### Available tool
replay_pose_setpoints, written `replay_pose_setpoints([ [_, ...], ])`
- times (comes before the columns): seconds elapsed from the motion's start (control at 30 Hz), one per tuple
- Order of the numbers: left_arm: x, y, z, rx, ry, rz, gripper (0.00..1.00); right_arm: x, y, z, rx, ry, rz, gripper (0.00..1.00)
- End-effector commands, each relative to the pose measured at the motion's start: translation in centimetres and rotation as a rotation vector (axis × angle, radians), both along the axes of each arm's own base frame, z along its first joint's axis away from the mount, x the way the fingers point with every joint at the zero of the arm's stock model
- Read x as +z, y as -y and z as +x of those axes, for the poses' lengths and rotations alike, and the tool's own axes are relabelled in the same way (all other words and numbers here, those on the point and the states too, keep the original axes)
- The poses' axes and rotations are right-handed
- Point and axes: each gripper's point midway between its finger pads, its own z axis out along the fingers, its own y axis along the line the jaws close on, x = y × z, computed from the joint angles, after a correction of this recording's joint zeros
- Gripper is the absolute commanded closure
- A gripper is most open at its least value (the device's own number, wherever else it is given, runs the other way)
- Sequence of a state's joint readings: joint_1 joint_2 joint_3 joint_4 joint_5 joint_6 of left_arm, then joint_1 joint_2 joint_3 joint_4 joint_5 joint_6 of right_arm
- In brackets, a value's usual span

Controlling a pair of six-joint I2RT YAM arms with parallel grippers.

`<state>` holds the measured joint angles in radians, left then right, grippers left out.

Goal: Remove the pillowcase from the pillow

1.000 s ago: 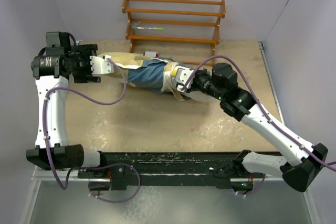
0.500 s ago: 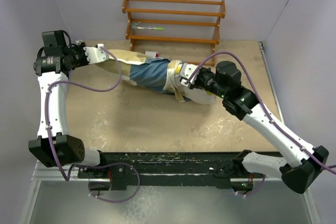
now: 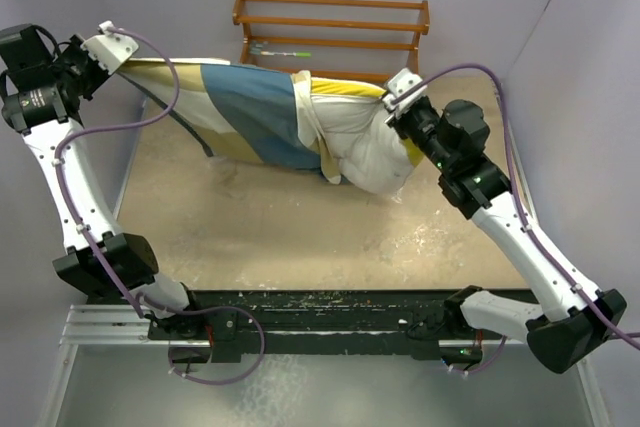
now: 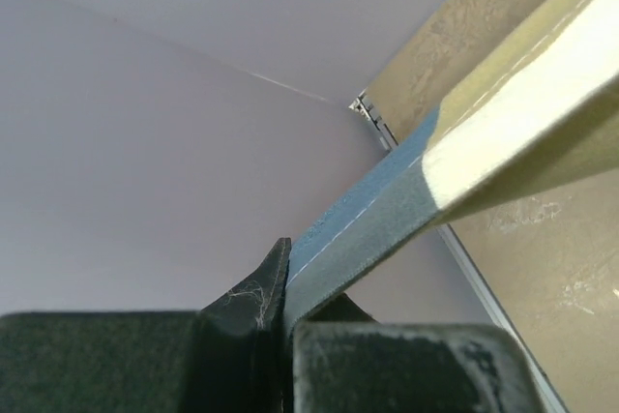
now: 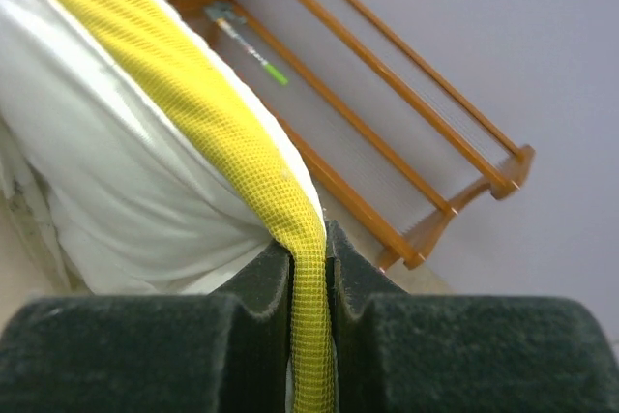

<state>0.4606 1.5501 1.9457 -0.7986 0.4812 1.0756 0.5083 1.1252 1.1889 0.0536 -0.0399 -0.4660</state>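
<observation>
Your left fingers (image 4: 247,311) are clamped fully shut on the blue hem of the pillowcase (image 3: 250,112), held high at the far left corner. Your right fingers (image 5: 256,302) are pinched shut on the yellow edge trim of the pillow (image 3: 365,147), lifted near the wooden rack (image 3: 330,39). The opposed grips draw the cloth taut between the arms: one anchors the pillow, the other strips the cover. The pillow's right part is bare. Its left end sits inside the case mouth, and its lower edge appears to rest on the desk (image 3: 280,232).
</observation>
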Motion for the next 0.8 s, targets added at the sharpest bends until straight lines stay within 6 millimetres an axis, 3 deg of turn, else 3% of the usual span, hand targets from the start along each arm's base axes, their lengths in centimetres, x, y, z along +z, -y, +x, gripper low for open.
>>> replay_pose_setpoints([
  [0.0, 5.8, -5.7, -1.3, 0.187, 0.190, 0.050, 1.00, 8.7, 10.8, 0.9, -0.405, 0.218, 0.306, 1.00],
  [0.2, 5.4, -8.2, -2.2, 0.240, 0.187, 0.018, 1.00, 9.4, 15.9, 1.1, -0.542, 0.232, 0.437, 1.00],
  [0.37, 4.4, -8.9, -2.4, 0.265, 0.187, 0.023, 1.00, 9.2, 17.1, 1.1, -0.534, 0.204, 0.496, 1.00],
  [0.63, 4.6, -11.4, -4.1, 0.312, 0.189, -0.019, 1.00, 8.7, 20.0, 0.9, -0.602, 0.183, 0.631, 1.00],
  [0.7, 4.0, -11.6, -5.2, 0.291, 0.146, -0.073, 1.00, 9.3, 19.7, 0.9, -0.561, 0.182, 0.685, 1.00],
  [0.77, 2.7, -10.1, -5.9, 0.220, 0.090, -0.120, 1.00, 10.2, 17.2, 1.2, -0.411, 0.164, 0.708, 1.00],
])
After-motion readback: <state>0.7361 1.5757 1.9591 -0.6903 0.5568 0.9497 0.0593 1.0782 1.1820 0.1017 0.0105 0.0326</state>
